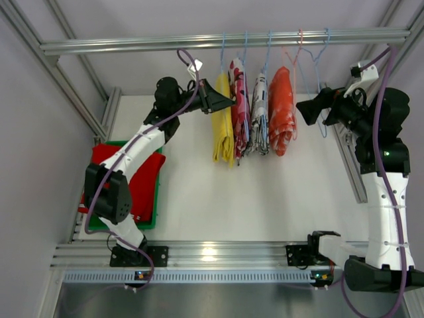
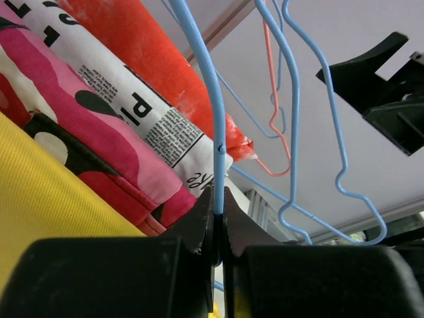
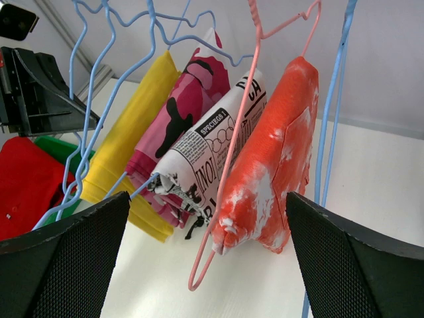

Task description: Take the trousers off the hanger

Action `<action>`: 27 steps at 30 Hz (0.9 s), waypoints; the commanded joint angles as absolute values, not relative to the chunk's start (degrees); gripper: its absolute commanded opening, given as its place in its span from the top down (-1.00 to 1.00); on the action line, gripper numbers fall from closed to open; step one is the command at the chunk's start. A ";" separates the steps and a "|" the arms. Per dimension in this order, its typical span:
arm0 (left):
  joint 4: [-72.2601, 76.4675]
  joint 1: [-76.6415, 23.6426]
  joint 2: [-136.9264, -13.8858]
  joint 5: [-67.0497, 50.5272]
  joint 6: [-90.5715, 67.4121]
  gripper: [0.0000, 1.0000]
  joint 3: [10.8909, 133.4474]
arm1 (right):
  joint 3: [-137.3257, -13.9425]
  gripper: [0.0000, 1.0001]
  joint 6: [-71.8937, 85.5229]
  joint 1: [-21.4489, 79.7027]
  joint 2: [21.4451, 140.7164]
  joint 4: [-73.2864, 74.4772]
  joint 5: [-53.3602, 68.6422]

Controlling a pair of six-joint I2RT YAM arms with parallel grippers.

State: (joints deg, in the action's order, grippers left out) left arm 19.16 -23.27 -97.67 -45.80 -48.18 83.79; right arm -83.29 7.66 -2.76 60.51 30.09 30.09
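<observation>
Red trousers [image 1: 142, 182] lie in the green tray [image 1: 157, 199], far left. Left gripper [image 1: 228, 101] is clenched on blue hanger [image 2: 213, 119] wire, just beside the yellow trousers [image 1: 223, 126] hanging folded from the rail [image 1: 132, 45]. Light, floppy cloth, should slide off; pinch the lower fold. Right gripper [image 1: 301, 108] is spread wide, holding nothing.

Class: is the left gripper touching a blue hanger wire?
Touching. The left wrist view shows the left gripper shut on the blue hanger wire, which runs straight down between its two closed fingers.
</observation>
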 commanded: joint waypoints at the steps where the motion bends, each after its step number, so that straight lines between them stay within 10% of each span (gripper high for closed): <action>1: 25.31 -22.68 -92.91 -42.20 -55.10 1.00 88.85 | -84.99 -0.99 7.47 -1.93 59.94 29.27 30.32; 27: 23.29 -22.50 -79.11 -36.39 -42.98 1.00 86.23 | -82.88 -0.99 8.35 -1.93 59.59 27.42 31.90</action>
